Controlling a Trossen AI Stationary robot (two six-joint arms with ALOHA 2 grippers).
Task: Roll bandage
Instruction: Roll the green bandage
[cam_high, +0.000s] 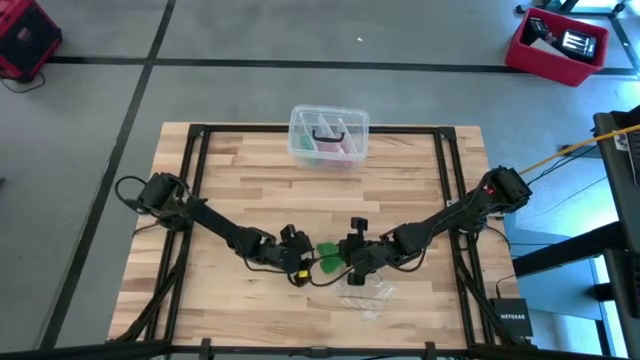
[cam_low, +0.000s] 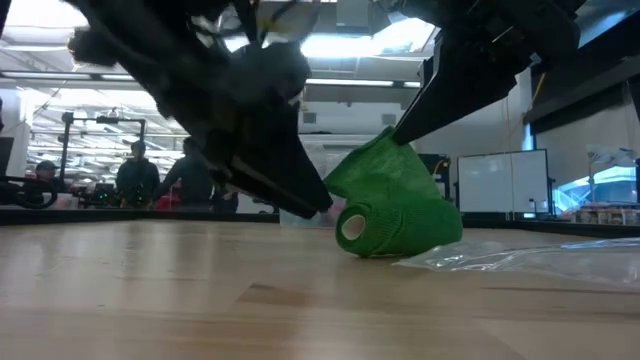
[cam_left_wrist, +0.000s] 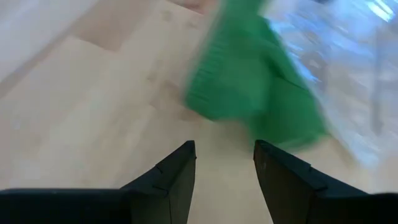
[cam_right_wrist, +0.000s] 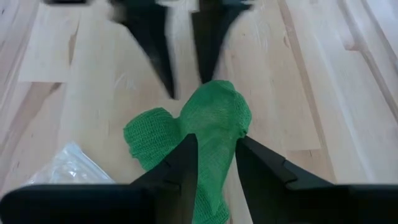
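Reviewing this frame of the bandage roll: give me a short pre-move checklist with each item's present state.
1. Bandage partly rolled, roll lying on the table: ok.
2. Loose end lifted off the roll, between the right gripper fingers: ok; firm grip: cannot tell.
3. Left gripper open, empty, just short of the roll: ok.
4. Clear plastic wrapper beside the roll, close enough to snag: not ok.
5. Clear plastic box at the far edge, away from both arms: ok.

bandage (cam_high: 327, 251): 1 | clear plastic box (cam_high: 328, 135): 1 | clear plastic wrapper (cam_high: 367, 295): 1 | arms: 2 | red bins on floor: 2 | surface (cam_high: 250, 180): 1
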